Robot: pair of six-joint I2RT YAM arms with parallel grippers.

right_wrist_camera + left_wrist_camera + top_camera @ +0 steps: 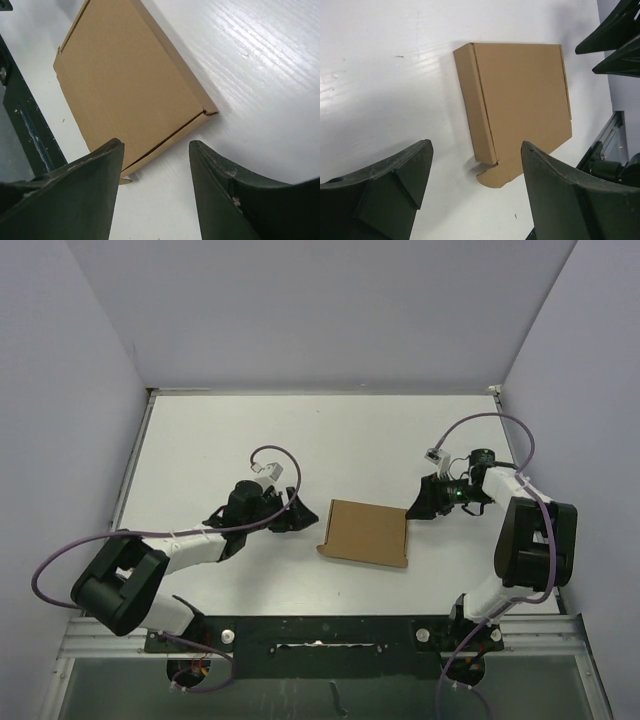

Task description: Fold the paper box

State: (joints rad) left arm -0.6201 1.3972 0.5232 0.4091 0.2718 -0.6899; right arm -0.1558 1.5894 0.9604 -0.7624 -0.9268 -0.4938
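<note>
Right wrist — paper box [130, 85] partly hidden behind right hand [156, 145]

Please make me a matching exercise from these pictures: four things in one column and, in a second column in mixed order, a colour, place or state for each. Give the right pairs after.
Column one
1. paper box
2. left gripper
3. right gripper
4. table

Column two
A. white
B. open, near the box's right side, not touching it
C. brown, lying flat
D. open, near the box's left side, not touching it

Pairs: 1-C, 2-D, 3-B, 4-A
</note>
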